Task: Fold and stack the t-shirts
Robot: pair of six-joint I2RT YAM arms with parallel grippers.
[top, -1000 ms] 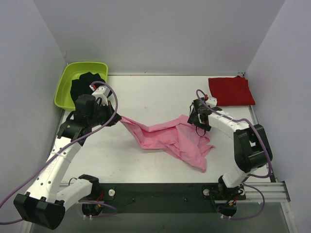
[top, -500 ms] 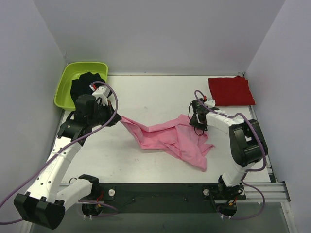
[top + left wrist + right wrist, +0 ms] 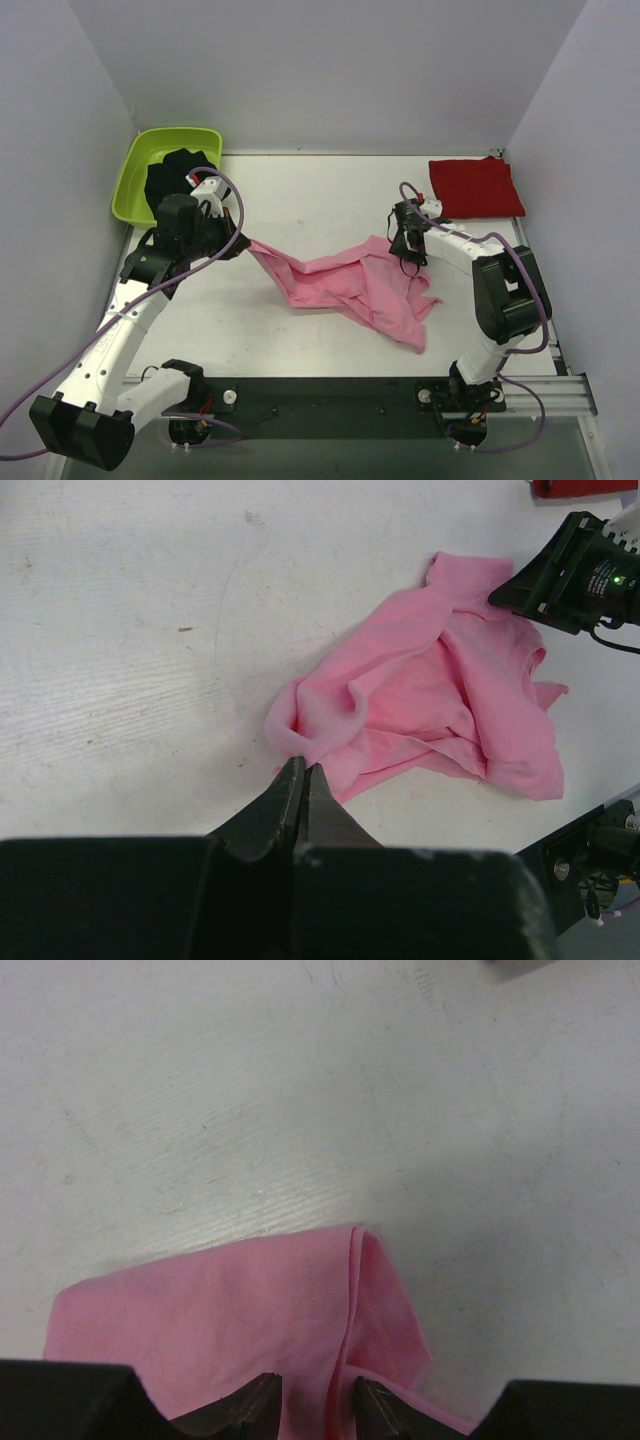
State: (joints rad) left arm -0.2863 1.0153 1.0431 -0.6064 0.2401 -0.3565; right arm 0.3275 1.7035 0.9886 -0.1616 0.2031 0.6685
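Note:
The light pink t-shirt (image 3: 360, 290) lies crumpled mid-table, stretched into a band toward the left. My left gripper (image 3: 246, 246) is shut on its left corner; in the left wrist view the jaws (image 3: 303, 772) meet with pink cloth (image 3: 430, 700) pinched at the tips. My right gripper (image 3: 408, 252) is down on the shirt's upper right corner. In the right wrist view its fingertips (image 3: 315, 1402) straddle a raised fold of the pink cloth (image 3: 250, 1330) and press on it. The deep red t-shirt (image 3: 476, 187) lies folded flat at the back right.
A lime green tub (image 3: 137, 165) with a dark garment (image 3: 178, 172) inside stands at the back left, just behind my left arm. Grey walls close in the table on three sides. The black base rail (image 3: 330, 405) runs along the near edge.
My right gripper's jaws have narrowed onto the pink cloth and its wrist has shifted slightly left. The left arm and the shirt's left corner have stayed put.

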